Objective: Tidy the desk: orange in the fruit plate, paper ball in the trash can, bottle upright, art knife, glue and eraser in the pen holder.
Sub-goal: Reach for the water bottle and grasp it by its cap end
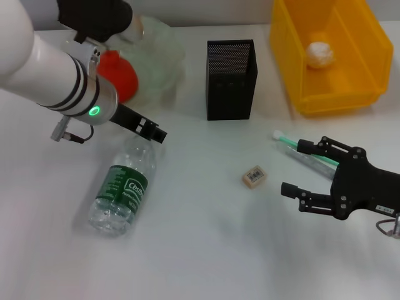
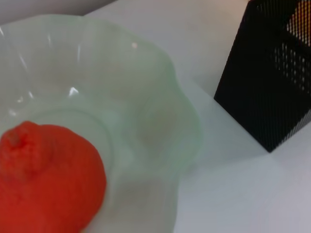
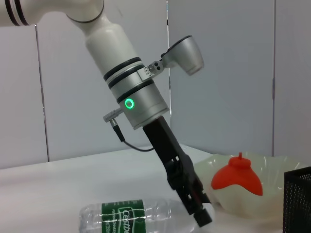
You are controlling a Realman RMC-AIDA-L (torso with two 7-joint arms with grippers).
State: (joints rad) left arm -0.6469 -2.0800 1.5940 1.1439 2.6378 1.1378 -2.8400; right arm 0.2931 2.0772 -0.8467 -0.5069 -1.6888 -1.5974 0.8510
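**Left claw at the fallen bottle's cap, right claw spread beside the glue**

On the white counter point(image 1: 206, 250), the clear plastic bottle with green label point(image 1: 123, 186) lies on its side at lower left. The left claw point(image 1: 152, 130) sits at its cap end; whether it grips cannot be told. The red-orange orange point(image 1: 119, 76) rests in the translucent pale-green ruffled plate point(image 1: 164, 59), upper left. The right claw point(image 1: 304, 169), lower right, is released, just beside the green white-tipped glue stick point(image 1: 289, 143). The small beige eraser point(image 1: 254, 177) lies near centre, below the black mesh pen holder point(image 1: 230, 79).
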